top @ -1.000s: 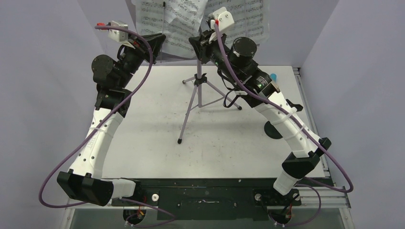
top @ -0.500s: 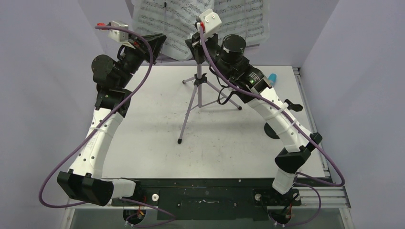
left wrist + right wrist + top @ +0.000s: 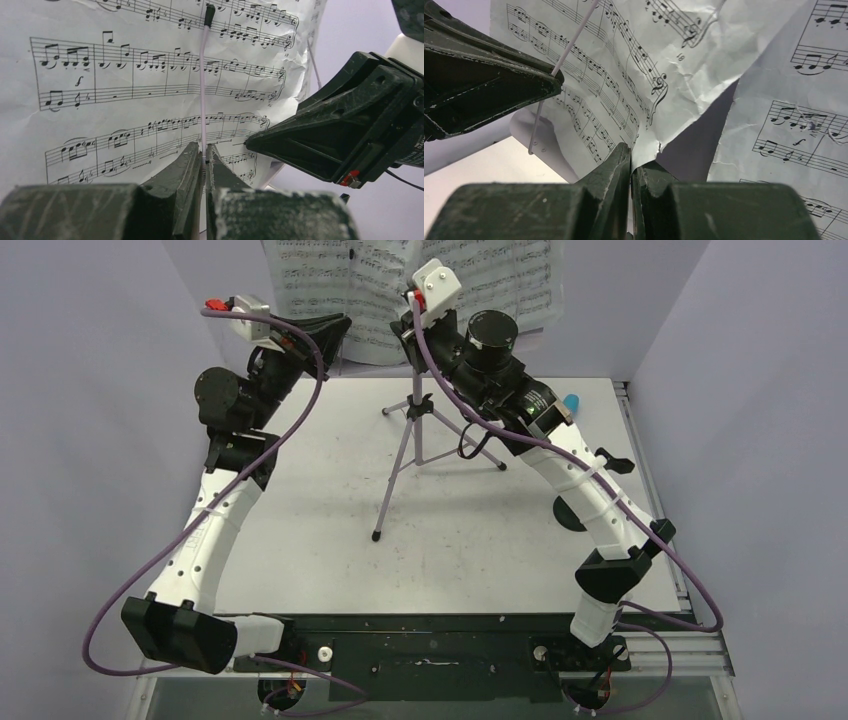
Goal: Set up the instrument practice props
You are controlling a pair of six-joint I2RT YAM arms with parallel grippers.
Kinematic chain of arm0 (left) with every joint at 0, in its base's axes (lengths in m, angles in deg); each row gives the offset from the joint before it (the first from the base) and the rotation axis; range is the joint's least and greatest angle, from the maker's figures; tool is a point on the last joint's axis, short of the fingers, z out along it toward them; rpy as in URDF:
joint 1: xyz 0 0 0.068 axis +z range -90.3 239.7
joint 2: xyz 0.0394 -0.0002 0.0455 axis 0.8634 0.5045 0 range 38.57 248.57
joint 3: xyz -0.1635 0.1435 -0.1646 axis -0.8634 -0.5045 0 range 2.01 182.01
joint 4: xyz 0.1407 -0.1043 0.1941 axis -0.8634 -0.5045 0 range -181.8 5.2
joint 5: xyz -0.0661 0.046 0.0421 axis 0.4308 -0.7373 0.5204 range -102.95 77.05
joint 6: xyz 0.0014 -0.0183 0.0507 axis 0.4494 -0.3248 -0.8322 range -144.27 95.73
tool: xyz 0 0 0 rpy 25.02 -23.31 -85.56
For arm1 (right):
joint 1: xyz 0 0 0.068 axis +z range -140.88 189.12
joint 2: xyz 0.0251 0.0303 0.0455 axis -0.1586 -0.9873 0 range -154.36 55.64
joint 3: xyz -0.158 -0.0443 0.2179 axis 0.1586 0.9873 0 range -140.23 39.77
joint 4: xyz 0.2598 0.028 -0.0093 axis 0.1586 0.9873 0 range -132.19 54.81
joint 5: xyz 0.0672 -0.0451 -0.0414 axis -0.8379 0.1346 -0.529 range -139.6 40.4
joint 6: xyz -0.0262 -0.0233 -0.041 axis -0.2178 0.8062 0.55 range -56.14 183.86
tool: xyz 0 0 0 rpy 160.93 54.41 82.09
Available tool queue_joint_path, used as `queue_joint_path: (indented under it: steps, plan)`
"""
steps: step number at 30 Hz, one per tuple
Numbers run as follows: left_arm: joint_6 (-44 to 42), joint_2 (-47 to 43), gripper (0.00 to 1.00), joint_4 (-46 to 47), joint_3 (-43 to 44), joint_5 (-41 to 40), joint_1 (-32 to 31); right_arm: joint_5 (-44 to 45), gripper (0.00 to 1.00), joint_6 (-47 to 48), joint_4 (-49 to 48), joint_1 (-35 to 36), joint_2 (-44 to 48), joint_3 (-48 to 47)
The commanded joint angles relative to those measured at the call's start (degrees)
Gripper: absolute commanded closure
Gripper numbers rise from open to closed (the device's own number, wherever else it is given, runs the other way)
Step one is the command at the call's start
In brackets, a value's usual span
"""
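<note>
The lilac tripod music stand (image 3: 417,435) stands mid-table, white sheet-music pages (image 3: 320,275) on its desk at the top. My left gripper (image 3: 330,330) is shut on the stand's thin page-holder wire (image 3: 204,75), pinching it at the small spring between the fingertips of the left gripper (image 3: 204,149). Just to its right, my right gripper (image 3: 405,335) is shut on the crumpled lower edge of a page (image 3: 624,60); the right gripper's (image 3: 631,152) jaws meet on the paper. A second page (image 3: 804,100) lies to the right. The turquoise microphone (image 3: 572,401) lies at the back right. The black mic stand base (image 3: 568,515) peeks from behind the right arm.
Lilac walls close the table in at the back and on both sides. The tripod's legs (image 3: 380,530) spread over the middle of the table. In each wrist view the other gripper (image 3: 345,130) shows close by, a few finger-widths away.
My right gripper has slid left along the desk's lower edge with the page; the crumpled left page now stands straighter. The left gripper shifted slightly, still on the wire.
</note>
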Motion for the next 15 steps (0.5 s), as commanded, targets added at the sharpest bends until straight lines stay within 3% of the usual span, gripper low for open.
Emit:
queue_joint_path:
  steps: [1,9,12,15]
  plan:
    - [0.65,-1.92,1.0,6.34,-0.64,3.85,-0.17,-0.42,0.95,1.63,-2.2,0.28,1.46,0.16]
    - [1.62,-1.73,0.99,7.15,-0.95,3.25,-0.19,-0.56,0.95,1.26,-2.38,0.54,0.6,-0.46]
    - [1.27,-2.22,0.83,7.14,-1.66,1.99,-0.15,-0.14,0.89,0.45,-3.08,0.68,1.08,0.8]
    - [0.7,-2.85,0.71,7.07,-2.5,1.24,-0.19,0.4,0.7,-0.48,-4.73,0.73,2.66,3.83]
